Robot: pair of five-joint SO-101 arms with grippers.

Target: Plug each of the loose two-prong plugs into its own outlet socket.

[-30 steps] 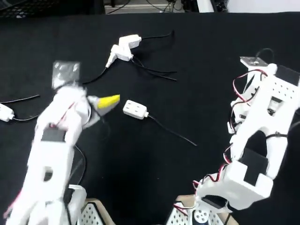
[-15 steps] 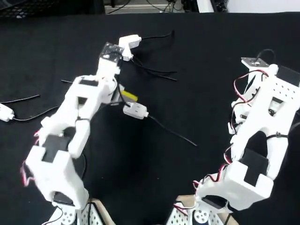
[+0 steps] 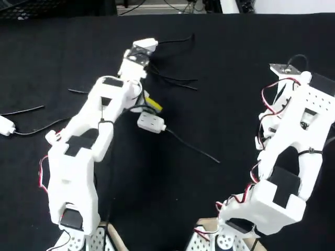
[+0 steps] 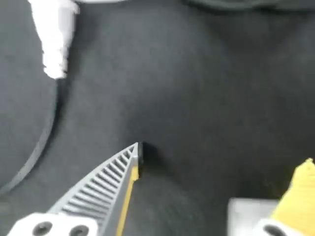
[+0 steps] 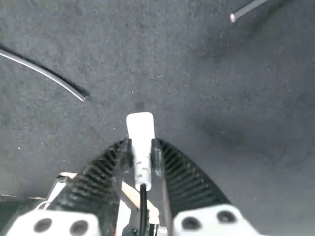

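A white outlet socket [image 3: 152, 123] lies mid-table, its black cable trailing right. My left arm stretches over the table to it, and my left gripper [image 3: 147, 102] is open just behind the socket, yellow finger [image 3: 154, 105] showing. In the left wrist view the left gripper [image 4: 221, 157] hangs low over the cloth, a corner of the socket [image 4: 246, 214] by the yellow finger [image 4: 298, 194], and a white plug [image 4: 54, 42] lies farther off. My right gripper [image 5: 141, 147] is shut on a white two-prong plug [image 5: 140, 129], held above the cloth.
More white plug and socket pieces [image 3: 145, 46] with tangled black cables lie at the back, partly under the left arm. Another white piece [image 3: 6, 125] sits at the far left edge. Loose cable ends [image 5: 81, 93] lie near the right gripper. The right arm [image 3: 293, 141] stands at the right.
The left arm has swung from the left side toward the back middle, bringing its gripper down beside the socket. The right arm has kept still.
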